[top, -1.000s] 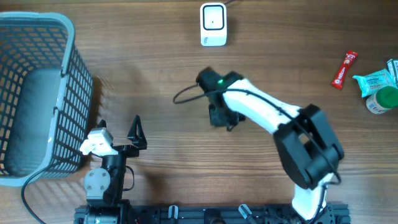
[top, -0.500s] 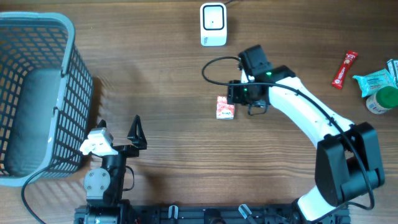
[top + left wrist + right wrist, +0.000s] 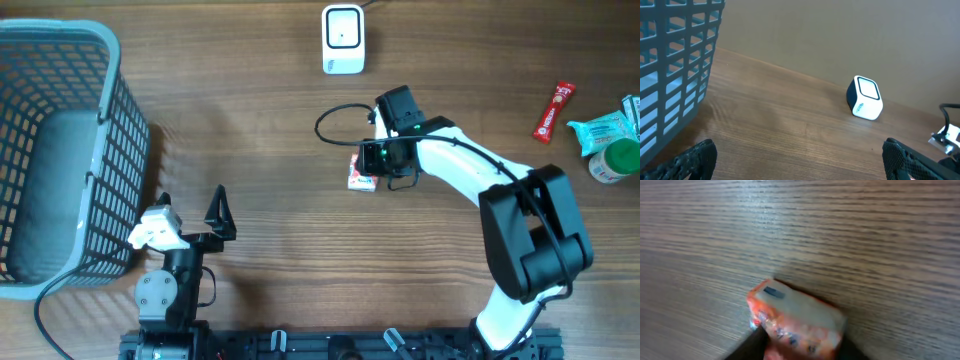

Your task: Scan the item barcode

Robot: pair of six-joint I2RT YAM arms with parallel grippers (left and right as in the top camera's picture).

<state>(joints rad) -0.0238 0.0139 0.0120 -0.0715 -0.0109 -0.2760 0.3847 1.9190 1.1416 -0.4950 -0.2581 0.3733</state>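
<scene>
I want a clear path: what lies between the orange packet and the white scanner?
Only bare wooden table, crossed by the right arm's black cable loop; the overhead view shows this.

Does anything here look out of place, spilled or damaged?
Nothing spilled or broken. The one mild oddity: the orange packet lies on the table at the right gripper, short of the white scanner.

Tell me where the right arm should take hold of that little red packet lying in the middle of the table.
Grip the packet across its narrower width, on two opposite side faces, coming straight down. It lies flat on the table, a small block with bare wood around it, so only its sides are free for the jaws. The right gripper hangs just over it.
</scene>
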